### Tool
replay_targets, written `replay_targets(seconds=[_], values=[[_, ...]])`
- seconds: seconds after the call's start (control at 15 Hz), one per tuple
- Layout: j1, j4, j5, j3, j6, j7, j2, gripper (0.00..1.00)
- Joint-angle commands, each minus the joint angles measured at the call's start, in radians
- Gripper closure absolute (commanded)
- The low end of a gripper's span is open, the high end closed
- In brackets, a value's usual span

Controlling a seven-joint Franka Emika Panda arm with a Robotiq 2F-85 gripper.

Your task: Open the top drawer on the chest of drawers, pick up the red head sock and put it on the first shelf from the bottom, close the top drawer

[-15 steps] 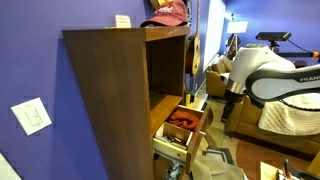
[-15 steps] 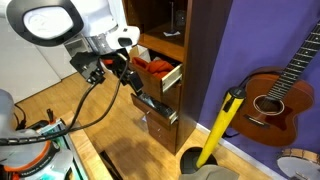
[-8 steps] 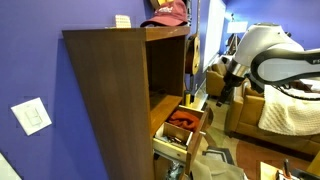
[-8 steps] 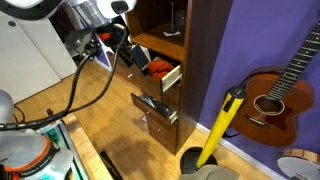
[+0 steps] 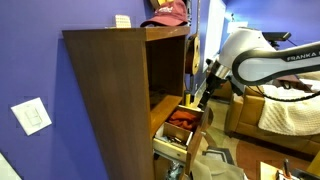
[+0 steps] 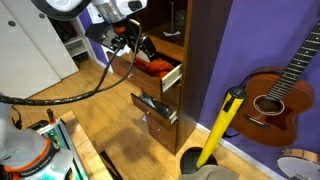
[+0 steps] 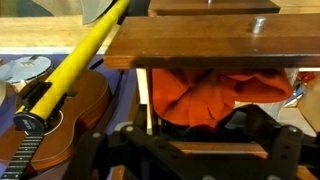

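Pickup is the step in hand: the top drawer (image 6: 172,74) of the chest (image 5: 105,90) already stands pulled out. The sock (image 6: 151,66) lies in it as a crumpled red-orange heap, reaching up to the drawer's front edge. Your gripper (image 6: 134,46) hovers just above the open drawer, near the chest's front edge and apart from the cloth. In the wrist view the gripper (image 7: 190,150) is dark and cropped low in the frame, so take this with caution: its fingers seem spread wide with nothing between them. Next you need to go down into the drawer over the middle of the heap, keeping clear of the drawer's front edge and the shelf edge above it. Pinch a thick fold, since soft cloth may slip from a shallow bite. After that, lift it onto the shelf (image 5: 166,100) directly over the drawer, the lowest one, then push the drawer shut. Count: one sock, one gripper, and one guitar (image 6: 272,100) beyond the chest's side edge. Two drawers stand out from the chest front, the top one and a lower drawer (image 6: 152,104).
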Motion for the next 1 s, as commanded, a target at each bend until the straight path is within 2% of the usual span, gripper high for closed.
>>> replay_targets(seconds=[0.0, 0.27, 0.6, 0.8, 0.87, 0.93], values=[[0.045, 0.043, 0.065, -0.009, 0.059, -0.031, 0.108, 0.0], [0.063, 0.073, 0.095, 0.003, 0.088, -0.034, 0.205, 0.0], [0.038, 0.104, 0.045, 0.045, 0.098, 0.017, 0.294, 0.0], [0.039, 0.117, 0.056, 0.053, 0.097, 0.01, 0.331, 0.0], [0.039, 0.123, 0.059, 0.055, 0.097, 0.009, 0.342, 0.17], [0.039, 0.127, 0.058, 0.058, 0.098, 0.01, 0.351, 0.26]])
